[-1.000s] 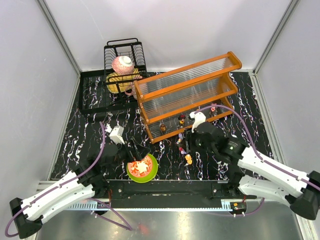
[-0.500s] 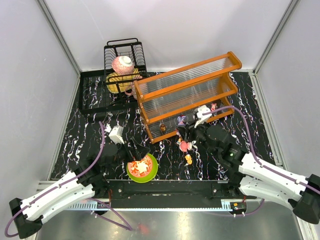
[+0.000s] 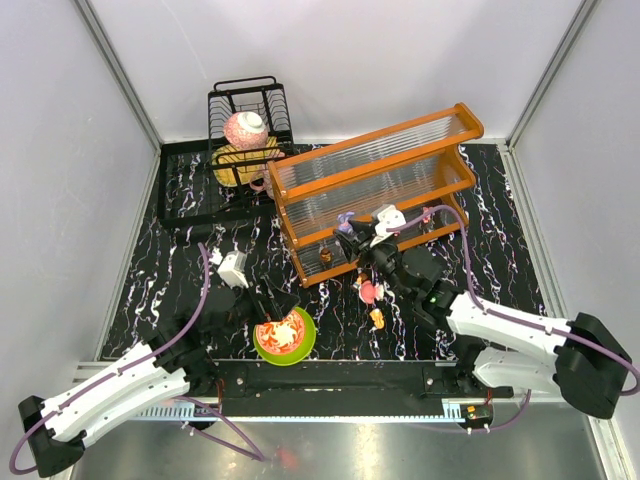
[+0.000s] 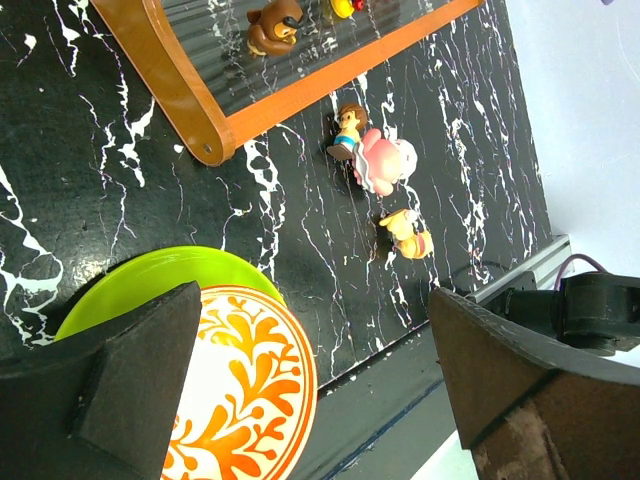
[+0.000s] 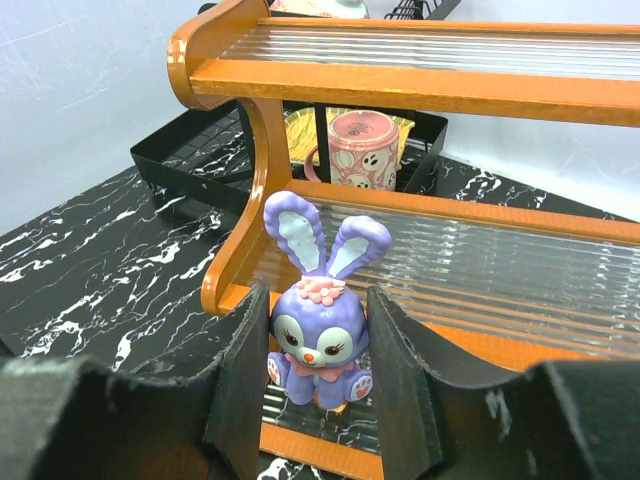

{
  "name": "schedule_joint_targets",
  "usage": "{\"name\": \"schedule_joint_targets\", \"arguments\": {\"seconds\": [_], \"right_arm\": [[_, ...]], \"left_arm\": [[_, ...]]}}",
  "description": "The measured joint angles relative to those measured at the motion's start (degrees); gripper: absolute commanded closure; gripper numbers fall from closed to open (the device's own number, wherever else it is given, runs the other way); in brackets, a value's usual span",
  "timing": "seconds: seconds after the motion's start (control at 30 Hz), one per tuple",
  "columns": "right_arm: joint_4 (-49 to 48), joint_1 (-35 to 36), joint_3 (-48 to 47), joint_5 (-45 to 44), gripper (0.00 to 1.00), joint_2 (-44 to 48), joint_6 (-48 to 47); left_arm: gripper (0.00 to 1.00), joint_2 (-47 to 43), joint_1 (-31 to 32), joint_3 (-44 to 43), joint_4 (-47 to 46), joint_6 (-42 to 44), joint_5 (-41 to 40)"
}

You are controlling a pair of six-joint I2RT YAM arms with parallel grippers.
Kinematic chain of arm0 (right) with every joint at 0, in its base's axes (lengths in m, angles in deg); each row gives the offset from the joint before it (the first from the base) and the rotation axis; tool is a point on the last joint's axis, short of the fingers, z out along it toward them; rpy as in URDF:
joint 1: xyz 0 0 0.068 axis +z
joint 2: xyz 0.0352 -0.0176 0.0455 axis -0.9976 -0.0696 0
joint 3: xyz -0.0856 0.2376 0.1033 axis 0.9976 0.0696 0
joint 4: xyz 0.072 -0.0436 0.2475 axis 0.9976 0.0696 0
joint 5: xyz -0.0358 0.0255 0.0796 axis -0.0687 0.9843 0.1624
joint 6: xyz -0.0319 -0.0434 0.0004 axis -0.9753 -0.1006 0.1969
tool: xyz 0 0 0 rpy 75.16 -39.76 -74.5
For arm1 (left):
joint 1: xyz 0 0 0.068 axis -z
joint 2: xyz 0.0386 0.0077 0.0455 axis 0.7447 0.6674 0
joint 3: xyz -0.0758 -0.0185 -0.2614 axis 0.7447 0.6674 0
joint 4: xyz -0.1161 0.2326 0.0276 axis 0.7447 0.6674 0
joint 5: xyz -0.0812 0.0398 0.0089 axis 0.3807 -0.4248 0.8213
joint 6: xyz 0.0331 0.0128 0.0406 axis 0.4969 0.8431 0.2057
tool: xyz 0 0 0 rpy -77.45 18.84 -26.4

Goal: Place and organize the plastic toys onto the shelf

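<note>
The right gripper (image 3: 352,232) is half closed, pinching a purple bunny figurine (image 5: 318,338) by its sides, one black finger (image 5: 243,385) against each flank. The bunny stands upright, ears up, facing the wrist camera. It is held at the front edge of the middle tier of the orange-framed shelf (image 3: 375,180), towards that tier's left end and near the curved left upright. Whether its feet touch the ribbed clear panel cannot be told.

The left gripper (image 3: 265,300) is spread wide and holds nothing. It hangs over the far rim of the green-rimmed bowl (image 3: 306,345) with the orange pattern, near the front left of the black marbled table (image 3: 170,280).

A brown figurine (image 3: 325,256) stands on the lower tier, left of the bunny.

Three toys lie on the table just in front of the shelf:
- a small brown-haired figure (image 4: 347,128), nearest the shelf
- a pink-and-white round toy (image 3: 370,291), touching that figure
- an orange-brown one (image 3: 377,318), nearer still and apart from the other two

A black wire dish rack (image 3: 250,105) stands at the far left, behind the shelf.
</note>
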Motion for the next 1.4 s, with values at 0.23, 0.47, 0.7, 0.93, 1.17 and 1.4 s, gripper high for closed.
{"name": "schedule_joint_targets", "arguments": {"seconds": [0.23,0.47,0.7,0.93,1.17,1.4], "right_arm": [[-7.34,0.0,-0.44,0.07,1.0,-6.14,-0.85],[-11.45,0.0,-2.47,0.07,1.0,-10.88,-0.85],[-14.97,0.0,-5.16,0.02,1.0,-15.93,-1.29],[-17.07,0.0,-5.88,-1.29,1.0,-19.96,-2.43],[-19.08,0.0,-6.25,-2.01,1.0,-23.23,-2.97],[-19.87,-0.07,-7.61,-2.6,1.0,-24.52,-2.71]], "left_arm": [[0.01,-0.39,0.0,0.02,0.09,0.15,-0.55],[0.01,-4.39,0.0,0.59,0.9,0.52,-2.03],[0.01,-4.92,0.0,0.59,3.21,1.88,-3.72],[0.01,-5.09,0.0,0.59,3.3,2.89,-3.91],[0.01,-6.1,0.0,0.59,3.3,3.61,-3.93],[0.01,-6.03,0.0,0.59,3.3,4.13,-3.91]]}}
